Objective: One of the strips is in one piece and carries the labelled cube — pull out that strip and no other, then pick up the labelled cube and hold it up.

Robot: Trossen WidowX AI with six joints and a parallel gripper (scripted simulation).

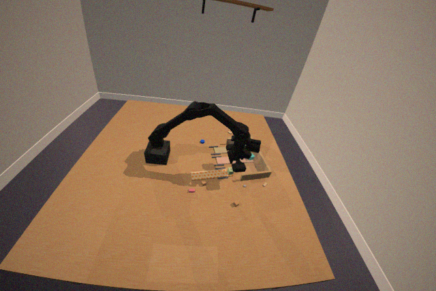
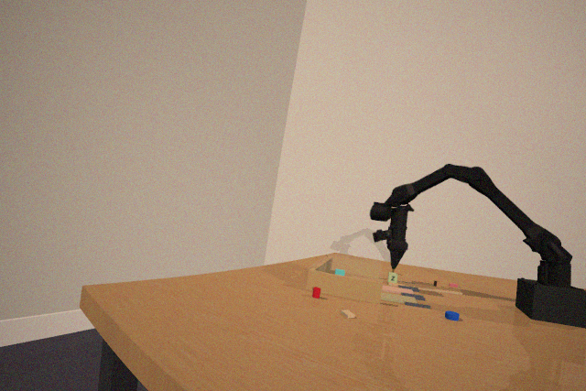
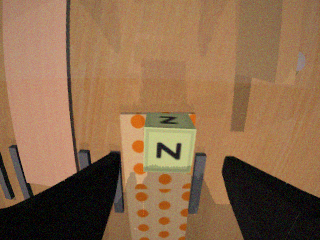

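The black end effector (image 3: 170, 180) hangs half spread and empty just above the pale green cube marked N (image 3: 171, 150), which sits on the end of the orange-dotted tan strip (image 3: 159, 227) right of the middle of the wooden surface (image 1: 105, 238), by the open side of the tray. Best to straddle the cube squarely, descend fully, then squeeze on opposite faces without nudging the strip.

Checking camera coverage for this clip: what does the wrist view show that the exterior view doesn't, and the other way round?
Only the wrist view shows the orange dots on the strip and the black fingers apart on either side of the cube.

Only the exterior view shows the whole arm, the wooden tray, a red piece and a blue disc.

Both show the green N cube, with the gripper just above it.
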